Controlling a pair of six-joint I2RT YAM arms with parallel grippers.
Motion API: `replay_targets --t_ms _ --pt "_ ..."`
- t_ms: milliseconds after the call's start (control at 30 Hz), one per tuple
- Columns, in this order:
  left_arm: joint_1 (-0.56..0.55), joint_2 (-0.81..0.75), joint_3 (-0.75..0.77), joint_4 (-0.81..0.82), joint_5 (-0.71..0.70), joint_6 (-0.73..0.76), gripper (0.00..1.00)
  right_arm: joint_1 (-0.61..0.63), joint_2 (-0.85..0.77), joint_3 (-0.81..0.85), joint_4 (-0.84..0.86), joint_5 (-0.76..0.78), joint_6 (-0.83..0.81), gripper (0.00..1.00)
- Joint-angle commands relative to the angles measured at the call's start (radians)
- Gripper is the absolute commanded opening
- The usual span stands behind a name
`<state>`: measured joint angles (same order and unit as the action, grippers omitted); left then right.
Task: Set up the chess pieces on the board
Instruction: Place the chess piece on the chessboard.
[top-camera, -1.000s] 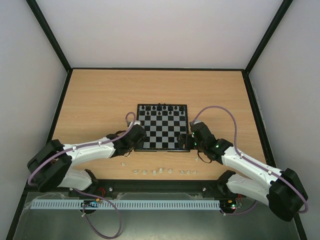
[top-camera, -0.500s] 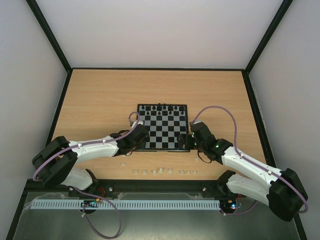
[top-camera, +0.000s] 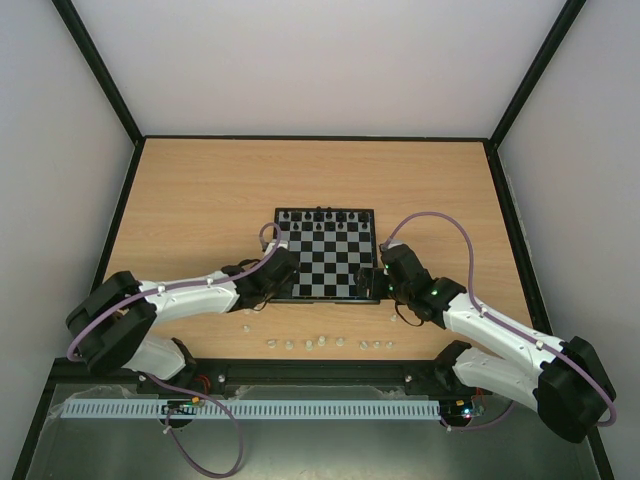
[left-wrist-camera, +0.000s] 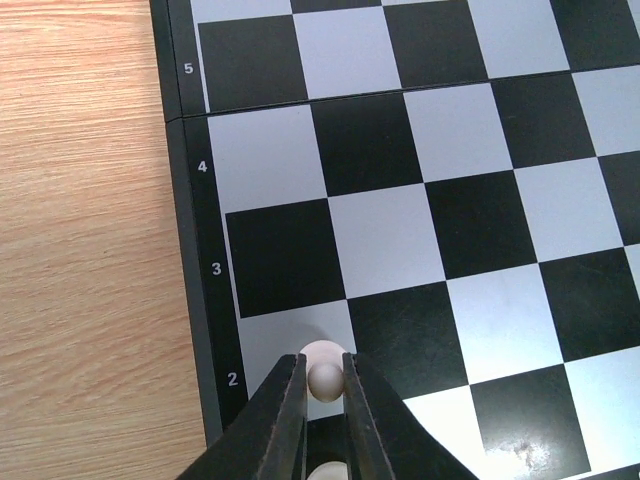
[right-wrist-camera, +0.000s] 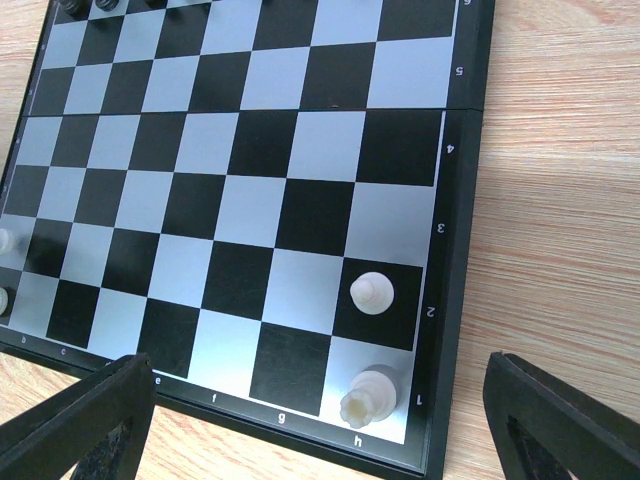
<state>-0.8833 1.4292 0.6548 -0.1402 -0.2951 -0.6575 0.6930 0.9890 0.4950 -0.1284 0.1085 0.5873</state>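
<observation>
The board (top-camera: 325, 262) lies mid-table, with black pieces along its far row. In the left wrist view my left gripper (left-wrist-camera: 325, 380) is shut on a whitish pawn (left-wrist-camera: 325, 378) over the white square by the "2" mark at the board's left edge (left-wrist-camera: 190, 300). Another whitish piece (left-wrist-camera: 328, 472) shows between the fingers just behind it. My right gripper (right-wrist-camera: 320, 420) is open wide at the board's near right corner. A whitish pawn (right-wrist-camera: 372, 293) and a whitish rook (right-wrist-camera: 368, 395) stand between its fingers on the h file. In the top view the grippers sit at the near left (top-camera: 283, 283) and near right (top-camera: 375, 283) corners.
Several loose whitish pieces (top-camera: 325, 343) lie in a row on the wooden table between the board and the arm bases. One more piece (top-camera: 245, 326) lies under the left arm. Two whitish pieces (right-wrist-camera: 5, 240) show at the far left of the right wrist view.
My left arm has shifted slightly forward toward the board's near left corner. The right arm has not moved.
</observation>
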Motion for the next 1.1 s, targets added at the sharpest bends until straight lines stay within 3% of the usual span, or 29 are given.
replay_targets --t_ms 0,433,800,1067 --pt "-0.006 0.004 0.023 -0.006 -0.011 0.006 0.15 -0.005 -0.007 -0.016 0.003 -0.007 -0.003 0.9" --pt "-0.006 0.009 0.033 -0.029 -0.036 0.01 0.17 -0.005 -0.006 -0.016 0.007 -0.011 -0.003 0.9" --pt "-0.006 0.026 0.041 -0.032 -0.039 0.013 0.28 -0.004 -0.003 -0.016 0.007 -0.01 -0.003 0.9" --pt "-0.007 0.026 0.042 -0.042 -0.045 0.011 0.28 -0.005 -0.003 -0.016 0.008 -0.013 -0.003 0.9"
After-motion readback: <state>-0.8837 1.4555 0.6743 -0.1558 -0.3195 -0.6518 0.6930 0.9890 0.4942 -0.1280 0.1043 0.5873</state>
